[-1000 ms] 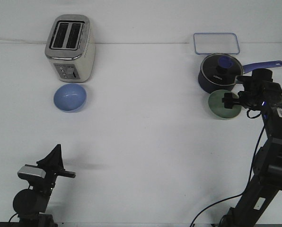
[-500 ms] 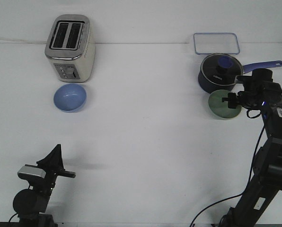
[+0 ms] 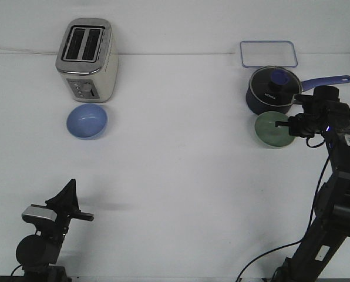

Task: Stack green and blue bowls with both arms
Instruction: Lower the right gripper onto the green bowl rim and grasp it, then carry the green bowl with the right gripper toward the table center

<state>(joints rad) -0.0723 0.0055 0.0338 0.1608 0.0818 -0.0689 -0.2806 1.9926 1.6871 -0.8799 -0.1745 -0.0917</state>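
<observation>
The pale green bowl (image 3: 269, 130) sits at the right of the table, just in front of the saucepan. My right gripper (image 3: 282, 124) reaches in from the right, its fingers closed over the bowl's right rim. The periwinkle blue bowl (image 3: 87, 121) rests upright on the table at the left, just in front of the toaster. My left gripper (image 3: 71, 197) is low at the front left, far from both bowls and holding nothing. Its fingers overlap in this view, so I cannot tell whether they are open.
A silver toaster (image 3: 87, 59) stands at the back left. A dark navy saucepan (image 3: 272, 90) with a glass lid and a handle pointing right sits behind the green bowl. A clear rectangular container (image 3: 268, 54) lies at the back right.
The green bowl has shifted slightly to the left; my right gripper has stayed nearly in place. The left arm and the blue bowl have not moved.
</observation>
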